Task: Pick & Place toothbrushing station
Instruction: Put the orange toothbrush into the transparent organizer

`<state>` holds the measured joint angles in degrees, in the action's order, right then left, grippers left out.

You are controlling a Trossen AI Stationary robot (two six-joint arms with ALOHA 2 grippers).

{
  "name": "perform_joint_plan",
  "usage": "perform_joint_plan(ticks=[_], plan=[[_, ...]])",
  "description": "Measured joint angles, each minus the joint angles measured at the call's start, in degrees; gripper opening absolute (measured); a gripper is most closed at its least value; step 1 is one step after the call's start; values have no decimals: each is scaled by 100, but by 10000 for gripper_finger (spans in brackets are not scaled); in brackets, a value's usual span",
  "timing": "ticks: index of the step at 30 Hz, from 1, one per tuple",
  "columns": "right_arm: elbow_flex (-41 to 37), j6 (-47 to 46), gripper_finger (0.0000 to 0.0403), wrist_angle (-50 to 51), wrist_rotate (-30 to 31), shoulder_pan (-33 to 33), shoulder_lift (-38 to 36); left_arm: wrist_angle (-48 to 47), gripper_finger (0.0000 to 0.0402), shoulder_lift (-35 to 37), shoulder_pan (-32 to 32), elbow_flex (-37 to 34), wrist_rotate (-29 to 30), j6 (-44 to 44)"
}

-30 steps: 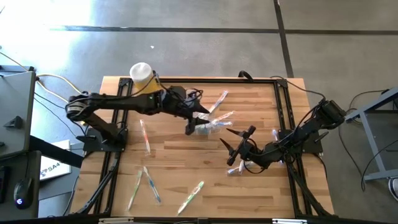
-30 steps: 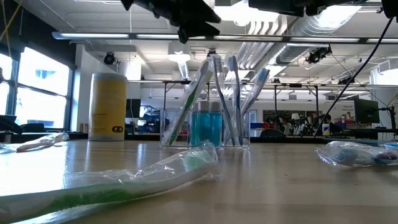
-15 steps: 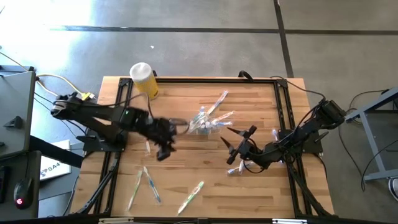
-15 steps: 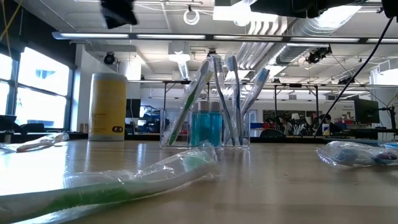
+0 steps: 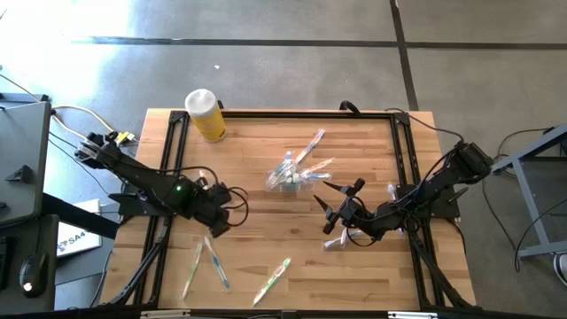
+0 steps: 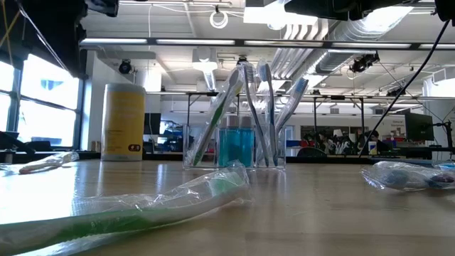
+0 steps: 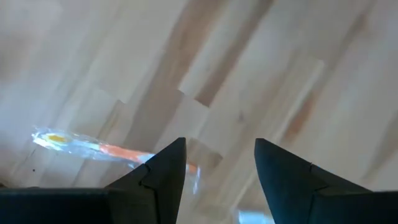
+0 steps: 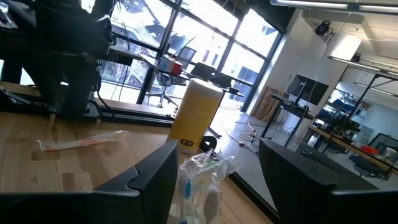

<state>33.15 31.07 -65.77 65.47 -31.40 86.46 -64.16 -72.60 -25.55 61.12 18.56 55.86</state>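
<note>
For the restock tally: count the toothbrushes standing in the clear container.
4 in the clear container: a green toothbrush leaning left, two upright ones, one leaning right. More may hide behind.

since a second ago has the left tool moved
Yes. The left tool has pulled away from the clear container, back toward its own base, and now hangs over a wrapped toothbrush.

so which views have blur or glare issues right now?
Low view: wrapped green toothbrush up close is soft, and windows blow out at left. Left wrist view: wood and the wrapped orange toothbrush are smeared. Right wrist view: windows behind the yellow bottle are overexposed. High view: sharp, but glare washes out the floor at upper left.
</note>
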Motion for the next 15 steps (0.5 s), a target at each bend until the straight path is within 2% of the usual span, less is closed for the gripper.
perform_joint_plan(ticks=[3,6,9,11,13,15], plan=[[0,0,215,2,0,0,0,85,181,0,3,-128,250,420],[0,-2,215,2,0,0,0,-248,181,0,5,-253,282,1671],[0,-89,215,21,-2,0,0,-1041,181,2,5,-407,250,3194],[0,-150,215,106,-2,0,0,-1357,181,2,8,-585,135,3912],[0,-149,215,148,-7,0,0,-1423,181,38,7,-801,62,4462],[0,-149,215,146,-4,0,0,-1357,181,55,7,-1023,-75,4581]])
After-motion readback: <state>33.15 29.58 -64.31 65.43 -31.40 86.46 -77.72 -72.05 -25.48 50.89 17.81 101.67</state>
